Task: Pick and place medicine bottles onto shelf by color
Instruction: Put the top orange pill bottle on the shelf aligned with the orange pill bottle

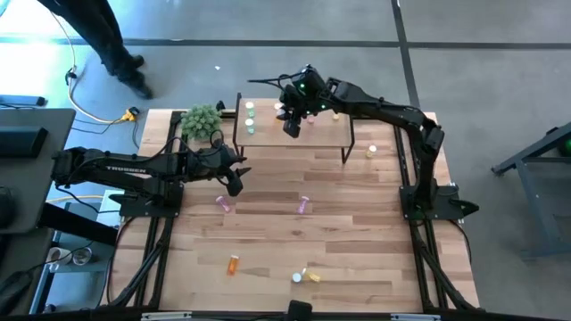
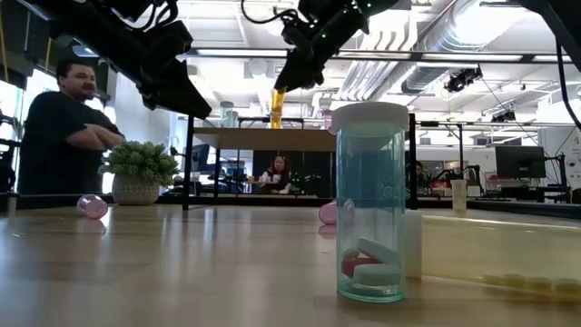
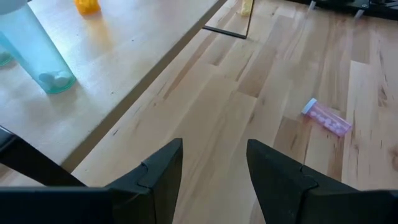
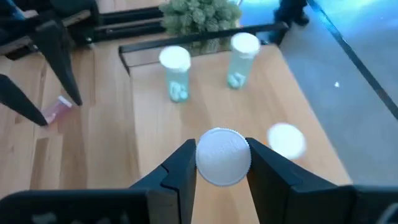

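Note:
The shelf (image 1: 312, 135) stands at the table's far side. Two green bottles (image 4: 175, 74) (image 4: 241, 59) stand upright on it, next to another white-capped bottle (image 4: 286, 138). My right gripper (image 1: 292, 120) is over the shelf, shut on an orange bottle (image 2: 277, 107). My left gripper (image 1: 234, 178) is open and empty above the table, left of the shelf's near edge; it also shows in the left wrist view (image 3: 214, 155). Two pink bottles (image 1: 223, 203) (image 1: 304, 205) and an orange one (image 1: 233, 264) lie on the table. My right gripper pinches the orange bottle at its white cap (image 4: 224, 155) between the two fingers, from above, pointing down. The bottle hangs upright below the fingers (image 2: 277, 107). Its bottom is at about the height of the shelf board; whether it touches the board I cannot tell.
A green bushy plant (image 1: 202, 119) stands at the shelf's left end. A yellow bottle (image 1: 372, 152) stands by the shelf's right legs. A green bottle (image 2: 370, 200) stands near the table's near edge beside a lying yellow one (image 1: 314, 276). People are beyond the table.

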Controlling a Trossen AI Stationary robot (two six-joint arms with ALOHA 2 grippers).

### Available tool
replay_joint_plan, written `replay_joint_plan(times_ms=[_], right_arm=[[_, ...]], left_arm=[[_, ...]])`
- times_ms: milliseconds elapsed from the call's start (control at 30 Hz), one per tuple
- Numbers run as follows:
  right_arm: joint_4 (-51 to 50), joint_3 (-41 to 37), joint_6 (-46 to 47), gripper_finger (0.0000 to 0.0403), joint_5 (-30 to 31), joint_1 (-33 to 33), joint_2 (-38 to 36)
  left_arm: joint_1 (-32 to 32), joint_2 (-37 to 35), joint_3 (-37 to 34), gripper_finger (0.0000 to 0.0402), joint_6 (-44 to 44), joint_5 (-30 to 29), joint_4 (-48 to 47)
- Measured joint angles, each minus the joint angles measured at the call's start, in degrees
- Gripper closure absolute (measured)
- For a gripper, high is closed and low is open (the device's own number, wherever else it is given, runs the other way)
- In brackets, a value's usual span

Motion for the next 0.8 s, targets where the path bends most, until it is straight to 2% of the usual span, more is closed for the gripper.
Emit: replay_joint_plan(times_ms=[800], right_arm=[[-0.2, 0.0, 1.3, 0.0295, -0.2, 0.2, 4.9]], left_arm=[[0.0, 0.0, 0.0, 0.0232, 0.0, 0.1, 0.0]])
